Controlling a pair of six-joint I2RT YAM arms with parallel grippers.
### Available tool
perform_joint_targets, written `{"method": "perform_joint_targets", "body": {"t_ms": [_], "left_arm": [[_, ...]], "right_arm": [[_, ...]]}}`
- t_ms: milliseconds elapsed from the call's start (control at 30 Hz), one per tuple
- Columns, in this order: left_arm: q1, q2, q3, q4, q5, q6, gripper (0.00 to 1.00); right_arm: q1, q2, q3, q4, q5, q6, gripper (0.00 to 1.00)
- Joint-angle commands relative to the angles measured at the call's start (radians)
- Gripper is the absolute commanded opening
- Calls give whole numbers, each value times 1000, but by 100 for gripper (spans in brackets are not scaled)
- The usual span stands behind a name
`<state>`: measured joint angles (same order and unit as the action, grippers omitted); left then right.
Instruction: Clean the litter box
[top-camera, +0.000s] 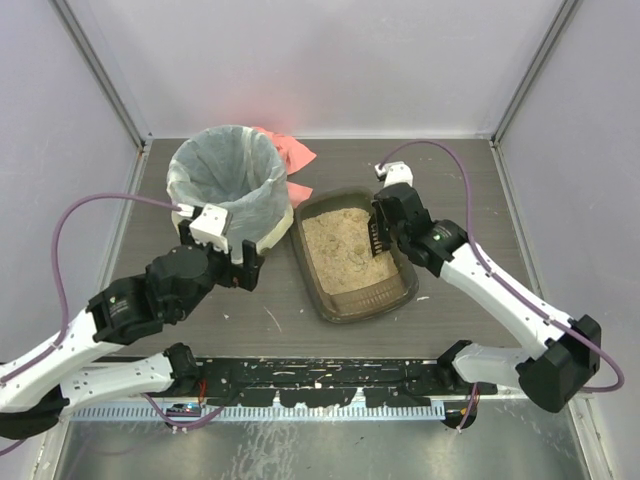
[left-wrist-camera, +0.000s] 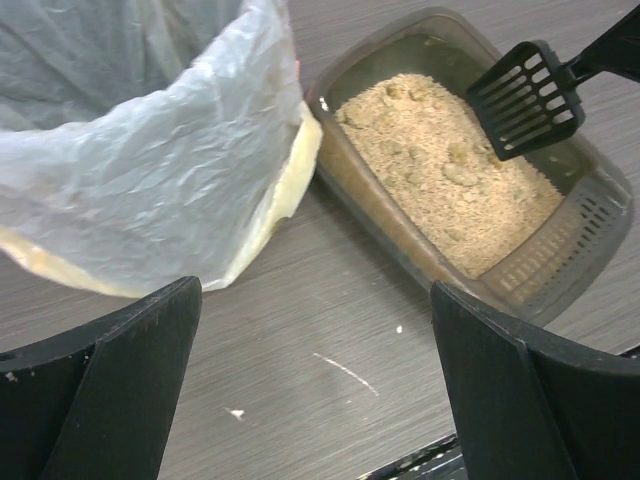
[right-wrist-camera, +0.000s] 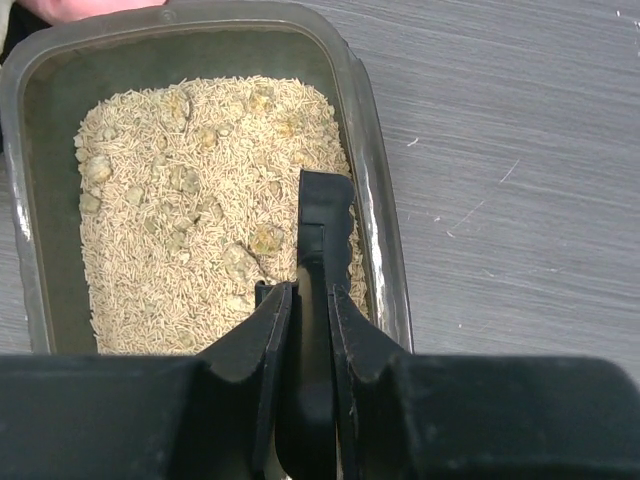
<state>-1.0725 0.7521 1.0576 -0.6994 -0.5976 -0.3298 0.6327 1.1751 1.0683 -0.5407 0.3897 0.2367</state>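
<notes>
The litter box (top-camera: 404, 290), a dark smoky-brown tray of tan litter with several clumps, lies at the table's middle, right of the bin; it also shows in the left wrist view (left-wrist-camera: 590, 215) and the right wrist view (right-wrist-camera: 372, 150). My right gripper (top-camera: 378, 235) is shut on the handle of a black slotted scoop (right-wrist-camera: 322, 215). The scoop head (left-wrist-camera: 525, 97) hangs just over the litter at the box's right side. My left gripper (top-camera: 238, 268) is open and empty, high over bare table beside the bin's front, left of the box.
A round bin (top-camera: 225, 180) lined with a white bag stands at the back left, touching the box's far left corner. A pink cloth (top-camera: 290, 150) lies behind the bin. Purple cables loop from both arms. A black rail runs along the near edge.
</notes>
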Motion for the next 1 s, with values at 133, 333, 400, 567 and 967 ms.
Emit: {"method": "perform_joint_targets", "body": {"t_ms": [133,333,400,567,967], "left_arm": [[-1,-120,31,-74,-118,101,98],[-2,-209,-26,-40,-132,119,98],[-1,-225,-39,-36,-137,121,98],[-2,-237,-67,-25,-146,120,98],[-1,-184,-59,-66,-177,99,98]], "right_arm": [[69,141,172,-79,121,-101,0],[138,195,247,-153,274,-125,1],[154,215,265,-188,308,-131,1],[178,254,266,-229,336,-131,1],[180,318,205,-185,359,-91,1]]}}
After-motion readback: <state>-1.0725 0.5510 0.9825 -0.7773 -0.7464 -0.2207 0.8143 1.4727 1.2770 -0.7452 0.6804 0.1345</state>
